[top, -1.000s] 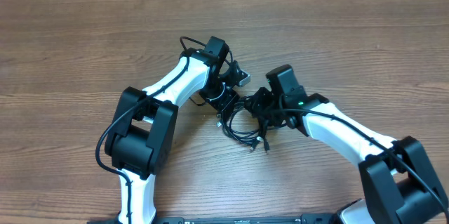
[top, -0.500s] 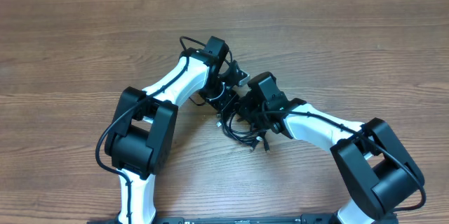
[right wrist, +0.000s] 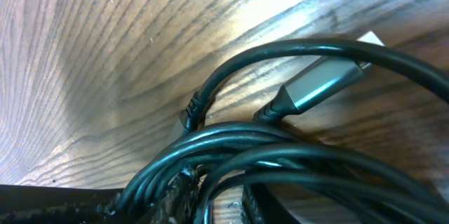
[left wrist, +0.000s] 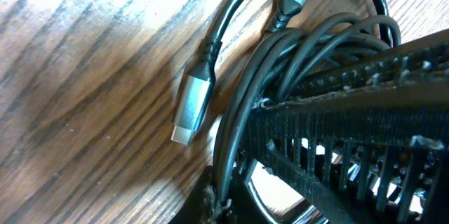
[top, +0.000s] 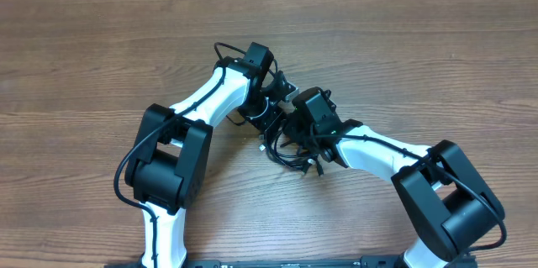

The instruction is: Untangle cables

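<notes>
While both arms reach inward over the wooden table (top: 101, 49), the left arm (top: 210, 100) from the near left and the right arm (top: 378, 146) from the near right, they meet at a knot of thin black cables (top: 290, 155) lying at the table's middle. The step in hand appears to be getting a hold on the knot from both sides; next, one strand likely needs drawing out while the rest is pinned.

The left gripper (top: 271, 115) is closed, strands pressed along its ribbed finger pad (left wrist: 337, 112). The right gripper (top: 296, 132) sits low on the bundle; its jaws are partly open, though I cannot tell whether they are moving.

Only the wrist views show detail: a silver plug (left wrist: 191, 106) lying free on the wood, and another plug (right wrist: 319, 87) beneath a loop.
</notes>
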You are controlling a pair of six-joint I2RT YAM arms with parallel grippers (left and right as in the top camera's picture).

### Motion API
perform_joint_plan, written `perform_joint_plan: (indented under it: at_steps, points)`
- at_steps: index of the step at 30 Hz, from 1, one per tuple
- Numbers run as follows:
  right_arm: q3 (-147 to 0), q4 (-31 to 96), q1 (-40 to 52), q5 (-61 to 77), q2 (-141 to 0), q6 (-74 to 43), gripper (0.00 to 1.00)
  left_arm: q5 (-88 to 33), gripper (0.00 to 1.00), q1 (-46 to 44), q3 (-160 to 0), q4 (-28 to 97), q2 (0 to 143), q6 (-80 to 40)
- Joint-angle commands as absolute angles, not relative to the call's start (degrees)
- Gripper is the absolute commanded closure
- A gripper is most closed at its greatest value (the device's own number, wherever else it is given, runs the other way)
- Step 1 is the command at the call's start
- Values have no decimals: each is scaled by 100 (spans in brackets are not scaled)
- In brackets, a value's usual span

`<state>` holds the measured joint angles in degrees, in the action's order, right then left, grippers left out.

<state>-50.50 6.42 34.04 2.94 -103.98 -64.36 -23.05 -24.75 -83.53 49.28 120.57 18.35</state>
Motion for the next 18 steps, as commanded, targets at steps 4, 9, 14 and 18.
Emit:
perform_joint_plan:
  at_steps: [4,9,14,18]
  points:
    - [-5059,567,3413,8,-10654,-6451,93,-2383,96,-2532,-8438,4987,12105,1949]
    - [-5059,679,3393,21,-10654,-6449,96,-2386,96,-2532,-8438,4987,12105,1953]
    - [-5061,766,3098,1046,-10412,-5857,96,-2375,96,-2530,-8438,4989,12105,1973]
    - [-5061,934,2768,1653,-9876,-5234,96,-2379,96,-2530,-8440,4987,12105,1975]
